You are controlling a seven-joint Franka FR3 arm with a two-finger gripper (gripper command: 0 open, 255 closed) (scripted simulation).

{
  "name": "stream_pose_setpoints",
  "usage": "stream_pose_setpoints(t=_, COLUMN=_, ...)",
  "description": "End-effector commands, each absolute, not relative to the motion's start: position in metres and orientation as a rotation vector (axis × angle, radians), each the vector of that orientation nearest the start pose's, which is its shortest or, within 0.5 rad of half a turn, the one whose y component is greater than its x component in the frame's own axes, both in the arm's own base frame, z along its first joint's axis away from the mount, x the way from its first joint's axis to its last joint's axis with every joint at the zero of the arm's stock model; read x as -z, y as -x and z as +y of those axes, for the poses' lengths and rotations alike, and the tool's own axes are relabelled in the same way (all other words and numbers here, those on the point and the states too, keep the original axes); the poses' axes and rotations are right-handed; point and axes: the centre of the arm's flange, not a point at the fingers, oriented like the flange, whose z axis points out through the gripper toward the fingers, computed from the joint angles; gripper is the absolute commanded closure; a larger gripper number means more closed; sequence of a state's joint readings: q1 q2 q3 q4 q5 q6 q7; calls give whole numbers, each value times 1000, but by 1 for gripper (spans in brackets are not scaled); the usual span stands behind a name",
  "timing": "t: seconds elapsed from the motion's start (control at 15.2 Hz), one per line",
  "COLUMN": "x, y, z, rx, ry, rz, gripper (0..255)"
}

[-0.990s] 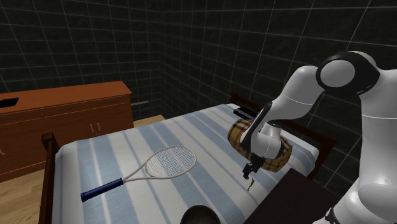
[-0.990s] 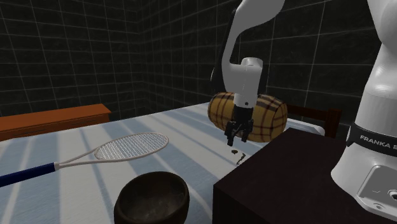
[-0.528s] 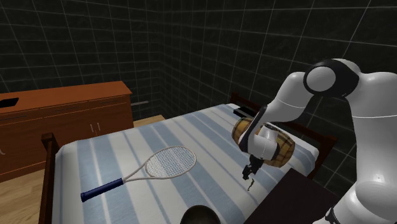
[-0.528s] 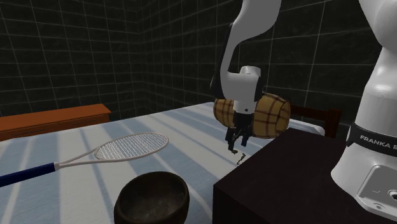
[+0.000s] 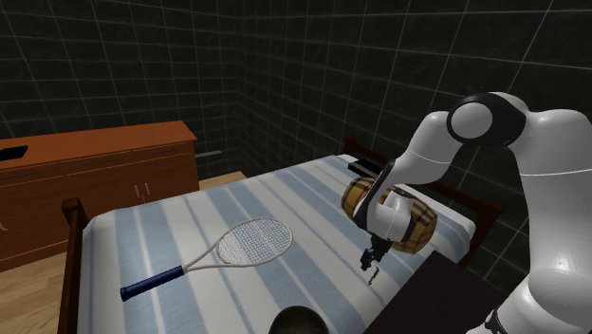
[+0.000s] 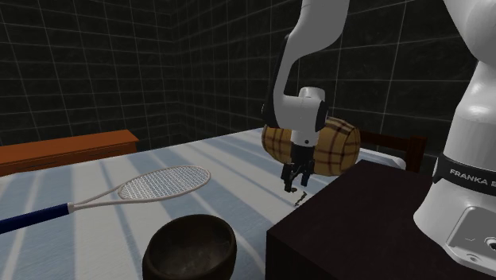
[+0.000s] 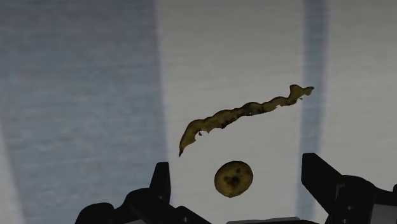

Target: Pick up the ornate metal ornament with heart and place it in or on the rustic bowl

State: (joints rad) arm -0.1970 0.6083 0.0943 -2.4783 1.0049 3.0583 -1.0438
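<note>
My black gripper (image 7: 238, 172) hangs, jaws apart, above the small dull-gold round ornament (image 7: 233, 179) on the blue-striped bedcover (image 7: 76, 95); I'd lower straight, keeping it centred, then clamp.

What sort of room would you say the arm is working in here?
Most likely a bedroom: a bed with a blue-and-white striped cover, a plaid bolster pillow lying on it by the dark wooden end board, and a wooden dresser nearby against dark tiled walls.

Dark gridded walls (image 5: 114, 57), wooden dresser (image 5: 95, 180), wood floor (image 5: 28, 296), blue-and-white striped bed (image 5: 152, 232), dark bed frame (image 5: 69, 249)
</note>
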Motion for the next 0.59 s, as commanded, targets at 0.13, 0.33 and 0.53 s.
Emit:
stream_pose_setpoints(t=0.13, x=-52, y=-392, z=-99, rx=34, ry=3016, rz=119, gripper=255)
stream_pose_setpoints(t=0.33, x=-52, y=-392, z=-99, rx=34, ry=3016, rz=119, gripper=255)
stream_pose_setpoints(t=0.53, x=-52, y=-392, z=-99, rx=34, ry=3016, rz=119, gripper=255)
